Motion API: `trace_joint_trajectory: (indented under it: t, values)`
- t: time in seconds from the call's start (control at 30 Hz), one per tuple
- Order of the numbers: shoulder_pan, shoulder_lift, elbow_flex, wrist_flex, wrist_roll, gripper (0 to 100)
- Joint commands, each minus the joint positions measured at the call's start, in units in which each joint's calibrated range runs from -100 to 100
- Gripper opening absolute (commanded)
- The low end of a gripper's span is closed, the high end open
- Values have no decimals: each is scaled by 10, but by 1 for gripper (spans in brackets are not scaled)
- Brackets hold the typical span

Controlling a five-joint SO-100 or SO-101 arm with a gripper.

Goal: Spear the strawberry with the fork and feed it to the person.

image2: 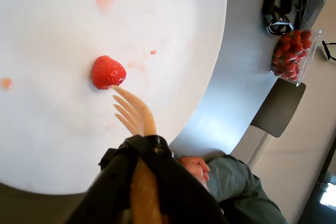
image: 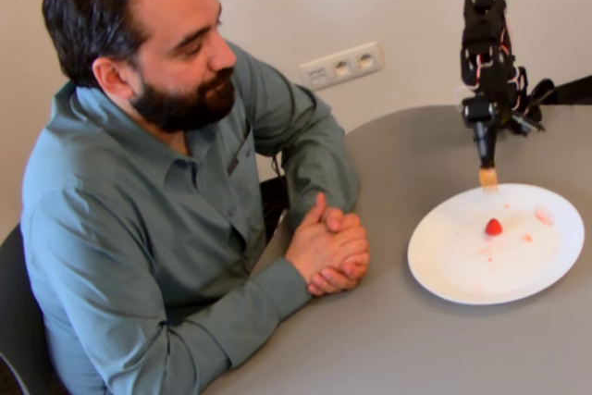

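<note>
The strawberry (image: 494, 227) lies near the middle of the white plate (image: 453, 261) on the grey table; it also shows in the wrist view (image2: 108, 72). The black arm's gripper (image: 485, 141) is shut on the fork (image: 487, 176), which points down over the plate's far rim, above and behind the fruit. In the wrist view the gripper (image2: 142, 148) holds the fork (image2: 137, 115), whose prong tips line up with the strawberry's lower edge; whether they touch I cannot tell. The person (image: 166, 182) sits at the left with hands clasped (image: 326, 252) on the table, looking at the plate.
Pink juice smears (image: 543, 216) mark the plate. A clear box of strawberries (image2: 294, 53) and a black object (image2: 278, 3) stand on the table past the plate's edge in the wrist view. A wall socket (image: 342, 65) is behind. Bare grey table (image: 398, 339) lies between person and plate.
</note>
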Motion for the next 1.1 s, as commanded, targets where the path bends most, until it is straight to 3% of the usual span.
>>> trace_joint_trajectory:
  t: [0.0, 0.4, 0.5, 0.67, 0.73, 1.07]
  values:
    - [0, 29, -32, -45, 3, 1]
    - [5, 119, -70, -74, 7, 1]
    - [5, 119, -60, -125, 11, 1]
    - [5, 119, -65, -119, 11, 1]
    - [11, 118, -69, -64, 7, 1]
    - [14, 137, -64, -104, 6, 1]
